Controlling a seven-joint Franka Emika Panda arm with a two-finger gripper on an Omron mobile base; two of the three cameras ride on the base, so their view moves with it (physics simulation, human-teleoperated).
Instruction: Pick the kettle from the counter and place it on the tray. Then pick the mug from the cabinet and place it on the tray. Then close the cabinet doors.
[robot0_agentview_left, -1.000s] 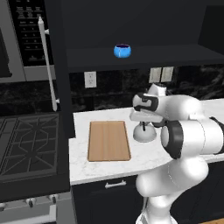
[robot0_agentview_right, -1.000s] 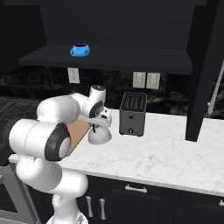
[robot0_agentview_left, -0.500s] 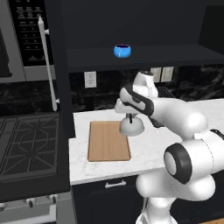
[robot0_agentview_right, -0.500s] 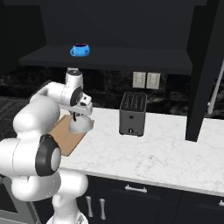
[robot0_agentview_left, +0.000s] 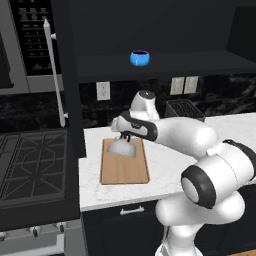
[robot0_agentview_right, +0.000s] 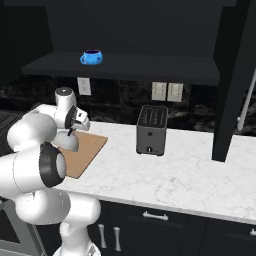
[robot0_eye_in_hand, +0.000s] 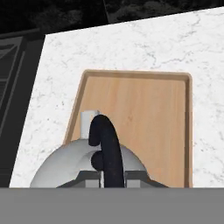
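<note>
Two-finger gripper (robot0_agentview_left: 125, 137) pinching thin black handle of squat silver-grey kettle (robot0_agentview_left: 121, 147), directly below it over light-brown wooden tray (robot0_agentview_left: 124, 167); release pending. Bright-blue mug (robot0_agentview_left: 140, 58) above on dark cabinet shelf; doors unclosed.

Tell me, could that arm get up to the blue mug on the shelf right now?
Probably not yet: the gripper is shut on the kettle over the tray. The mug stands in the open cabinet with nothing in front, so once freed, likely yes.
</note>
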